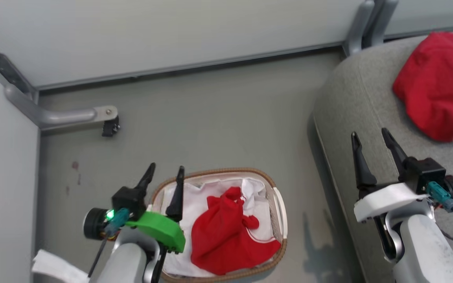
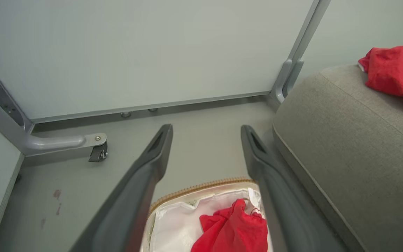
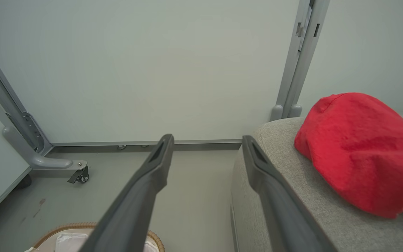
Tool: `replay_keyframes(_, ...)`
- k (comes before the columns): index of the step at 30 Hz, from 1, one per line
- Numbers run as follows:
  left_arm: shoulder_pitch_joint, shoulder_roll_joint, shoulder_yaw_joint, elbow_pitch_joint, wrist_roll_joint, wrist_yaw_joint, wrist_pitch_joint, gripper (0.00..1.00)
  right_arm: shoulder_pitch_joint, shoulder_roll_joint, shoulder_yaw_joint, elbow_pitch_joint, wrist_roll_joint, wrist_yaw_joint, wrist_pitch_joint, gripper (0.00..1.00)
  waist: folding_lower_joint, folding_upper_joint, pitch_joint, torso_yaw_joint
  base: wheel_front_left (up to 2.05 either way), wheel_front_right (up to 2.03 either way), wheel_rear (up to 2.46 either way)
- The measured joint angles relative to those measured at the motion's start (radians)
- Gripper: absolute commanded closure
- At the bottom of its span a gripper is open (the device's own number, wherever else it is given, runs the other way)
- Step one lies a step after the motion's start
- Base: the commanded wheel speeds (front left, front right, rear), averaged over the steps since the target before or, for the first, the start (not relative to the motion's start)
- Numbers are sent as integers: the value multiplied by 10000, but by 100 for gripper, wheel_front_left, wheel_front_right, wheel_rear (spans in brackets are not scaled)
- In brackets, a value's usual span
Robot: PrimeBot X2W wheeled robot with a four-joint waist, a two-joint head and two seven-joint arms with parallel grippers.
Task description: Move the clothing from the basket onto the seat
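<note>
We see a caster foot (image 1: 110,125) far left, wall panels (image 1: 171,31) beyond. One red garment (image 1: 222,236) lies in the basket (image 1: 278,204), near left, lengthwise near-far, bunched end far; other garment (image 1: 439,86) on the seat (image 1: 352,102), right. Left gripper (image 1: 166,167) and right gripper (image 1: 369,133) both spread, empty.

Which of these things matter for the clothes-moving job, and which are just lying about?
Part of the job:
basket
red garment inside it
grey seat
second red garment, lying on the seat

Just lying about:
partition's wheeled foot
floor stains
</note>
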Motion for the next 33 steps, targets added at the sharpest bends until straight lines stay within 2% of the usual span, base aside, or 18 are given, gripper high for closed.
replay_keyframes(10,-1770,-21,-2004,2203,347,-125,0,0,-1033,-2,314,-447,148,0,0,0,0,0,1723,-727,0,0,0)
replay_keyframes(21,-3510,-27,-3588,4320,1124,-178,2,0,-1704,-8,742,-807,663,0,0,0,1,0,3662,-1633,0,0,0)
replay_keyframes(29,-4312,-10,-3973,5814,1256,-192,211,0,-1982,-4,947,-784,918,0,0,0,1,0,4695,-2156,0,0,0)
replay_keyframes(33,-4617,82,-3940,6510,1221,17,418,0,-2099,-4,1099,-786,1049,0,0,0,1,0,5040,-2367,0,0,0)
